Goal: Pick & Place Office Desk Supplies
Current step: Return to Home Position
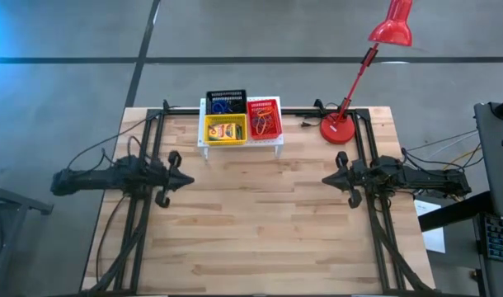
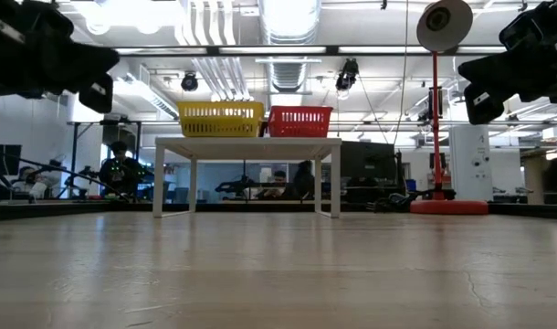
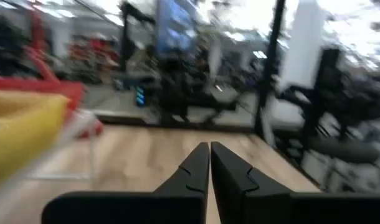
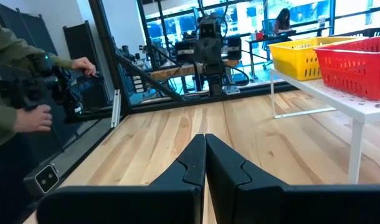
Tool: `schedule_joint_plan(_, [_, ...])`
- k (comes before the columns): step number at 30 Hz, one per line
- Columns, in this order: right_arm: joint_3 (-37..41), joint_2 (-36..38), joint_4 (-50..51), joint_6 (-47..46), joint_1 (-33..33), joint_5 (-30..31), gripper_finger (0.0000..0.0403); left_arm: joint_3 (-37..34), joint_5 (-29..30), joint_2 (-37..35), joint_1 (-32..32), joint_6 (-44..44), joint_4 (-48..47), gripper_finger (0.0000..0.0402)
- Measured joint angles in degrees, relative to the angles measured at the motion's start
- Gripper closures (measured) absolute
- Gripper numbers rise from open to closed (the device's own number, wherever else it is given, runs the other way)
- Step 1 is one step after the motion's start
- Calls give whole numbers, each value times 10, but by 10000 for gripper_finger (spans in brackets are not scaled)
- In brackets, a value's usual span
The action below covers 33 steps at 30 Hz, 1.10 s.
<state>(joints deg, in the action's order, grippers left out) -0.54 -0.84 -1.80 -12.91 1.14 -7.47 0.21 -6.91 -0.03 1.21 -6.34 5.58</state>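
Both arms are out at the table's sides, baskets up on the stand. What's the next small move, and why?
Probably just ease both arms into their rest pose. The left pincer and right pincer are shut and empty, no loose supplies show on the table, and the yellow basket, red basket and black basket sit loaded on the white stand.

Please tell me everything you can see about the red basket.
The red basket is a small rectangular mesh bin, plastic by its look. It stands upright on the white stand, beside the yellow basket. Seen from above, it holds tangled rubber bands, orange among them.
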Motion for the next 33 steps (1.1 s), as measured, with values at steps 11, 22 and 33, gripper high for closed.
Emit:
schedule_joint_plan(11, [0, 0, 0, 0, 0, 0, 394, 0, -33, 0, -3, -1, -29, 380])
schedule_joint_plan(22, [0, 0, 0, 0, 0, 0, 394, -1, 33, 0, -1, 74, -40, 398])
schedule_joint_plan(33, [0, 0, 0, 0, 0, 0, 394, 0, 76, 0, 7, 76, -50, 400])
